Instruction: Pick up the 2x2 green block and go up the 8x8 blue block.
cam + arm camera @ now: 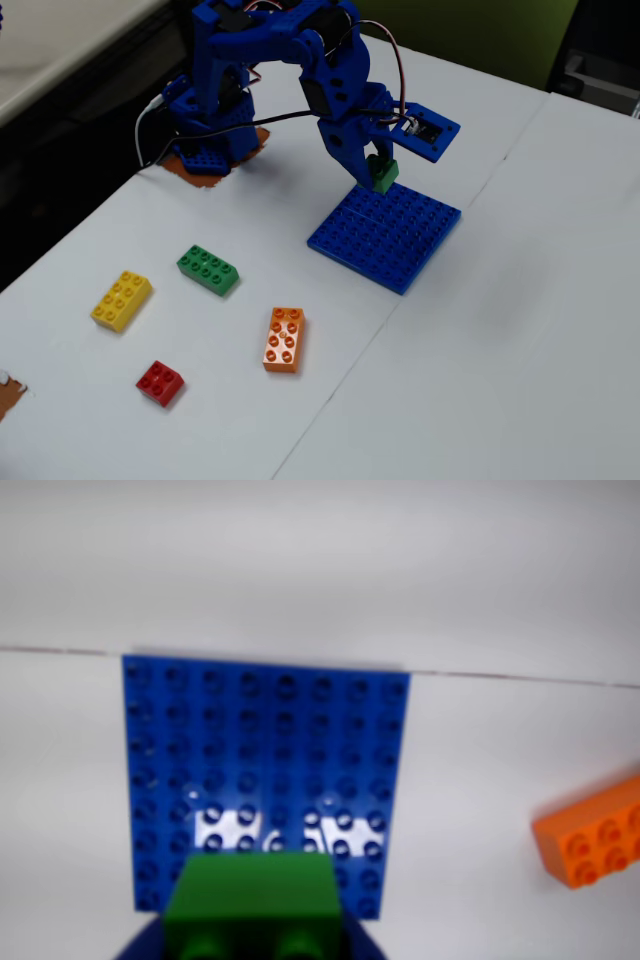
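The 2x2 green block is small and square, and my gripper is shut on it. It hangs just above the far edge of the 8x8 blue block, a large flat studded plate on the white table. In the wrist view the 2x2 green block fills the bottom centre, two studs showing at its lower edge, with the 8x8 blue block spread out beyond it. My blue fingers show only as dark corners beside the brick.
An orange brick lies near the plate's left front; the orange brick also shows at the wrist view's right edge. A longer green brick, a yellow brick and a small red brick lie further left. The arm base stands at the back.
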